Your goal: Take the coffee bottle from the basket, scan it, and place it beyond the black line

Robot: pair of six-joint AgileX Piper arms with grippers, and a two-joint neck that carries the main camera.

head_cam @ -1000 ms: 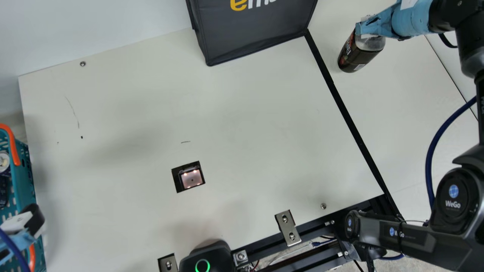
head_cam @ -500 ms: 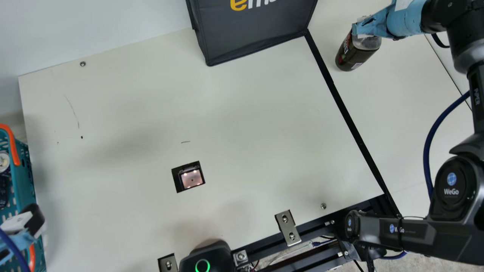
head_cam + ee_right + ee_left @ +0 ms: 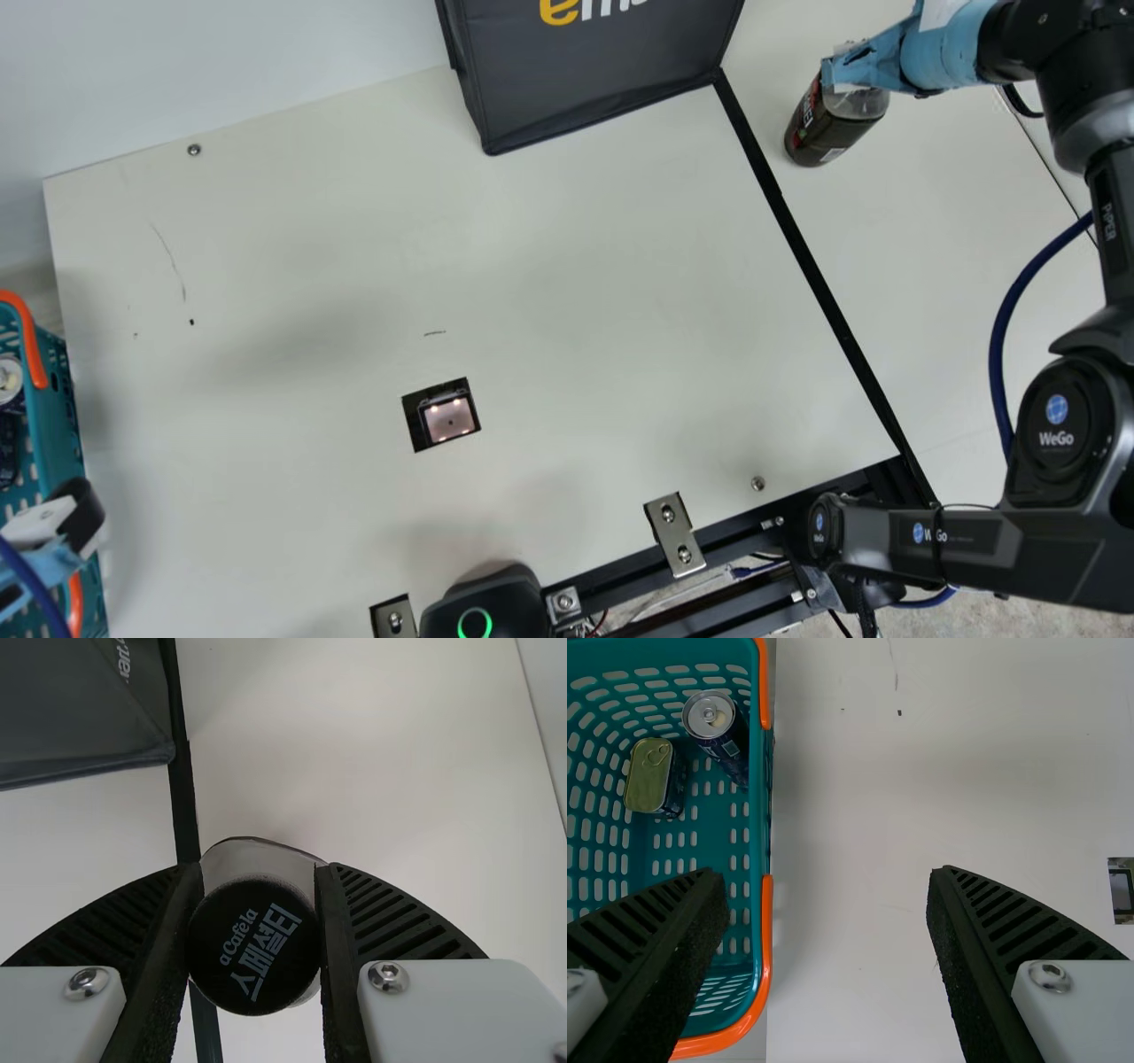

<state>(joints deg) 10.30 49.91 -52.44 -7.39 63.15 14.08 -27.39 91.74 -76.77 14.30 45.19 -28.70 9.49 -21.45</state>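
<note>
Bottle edged toward black line, held in right tool, neck hidden; left tool wide; basket cut off.

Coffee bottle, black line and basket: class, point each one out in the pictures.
Coffee bottle (image 3: pixel 830 131): main view, on its dark body.
Black line (image 3: pixel 810 257): main view, on its middle stretch.
Basket (image 3: pixel 759 797): left wrist view, on its teal rim.

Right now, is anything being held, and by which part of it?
The right gripper holds the coffee bottle at its black cap; the left gripper holds nothing.
</note>
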